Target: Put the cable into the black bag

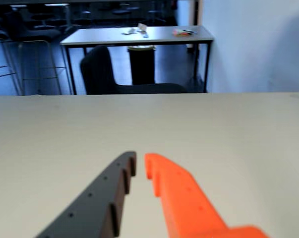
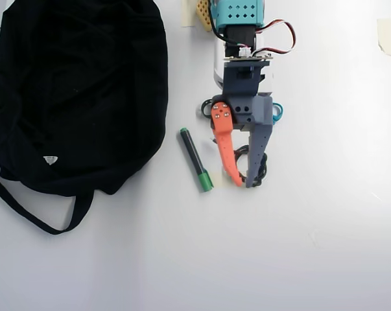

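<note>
The black bag [image 2: 78, 84] lies slumped at the upper left of the overhead view, its strap [image 2: 26, 210] looping out below it. The cable [image 2: 262, 167] is a thin black cord lying under my gripper [image 2: 244, 184]; only bits of it peek out beside the grey finger. The orange and grey jaws stand almost together, with just a narrow slit at the tips and nothing between them. In the wrist view the gripper [image 1: 140, 163] points out over bare table and neither the cable nor the bag shows.
A black marker with a green cap [image 2: 195, 159] lies between the bag and the gripper. A teal item [image 2: 277, 111] and a dark loop [image 2: 205, 107] peek out from under the arm. Tape pieces [image 2: 384, 32] are stuck on the white table [image 2: 325, 246].
</note>
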Action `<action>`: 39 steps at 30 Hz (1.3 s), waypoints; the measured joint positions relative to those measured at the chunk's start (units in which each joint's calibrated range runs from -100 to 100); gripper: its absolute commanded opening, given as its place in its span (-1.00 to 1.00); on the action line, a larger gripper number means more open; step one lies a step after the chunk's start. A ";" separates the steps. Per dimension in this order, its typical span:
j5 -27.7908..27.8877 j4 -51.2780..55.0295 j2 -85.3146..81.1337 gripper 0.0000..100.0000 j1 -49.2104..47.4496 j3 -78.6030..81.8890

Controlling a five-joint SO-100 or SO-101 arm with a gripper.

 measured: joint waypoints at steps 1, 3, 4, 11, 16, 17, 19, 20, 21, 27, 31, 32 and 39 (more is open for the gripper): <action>0.00 0.00 0.00 -0.95 0.15 0.00; 0.00 0.00 0.00 -0.95 0.00 0.00; 0.00 0.00 0.00 -0.95 -0.15 0.00; 0.00 3.26 0.00 -0.94 -0.07 0.00; 0.00 5.32 0.00 -0.94 -0.22 -0.63; 0.00 5.41 0.00 -0.94 -0.22 -0.63; 0.00 7.04 0.00 -0.94 -0.44 -0.63; 0.00 8.93 0.00 -0.95 -0.66 -0.94; 0.00 11.34 0.00 -0.95 -0.88 -1.49; 0.00 29.20 -2.24 -0.95 -2.79 -5.50; 0.00 41.56 -4.23 -0.95 -3.67 -6.68; -0.05 44.48 -4.23 -0.95 -3.75 -6.76; -0.29 60.88 -4.23 -0.95 -4.92 -6.76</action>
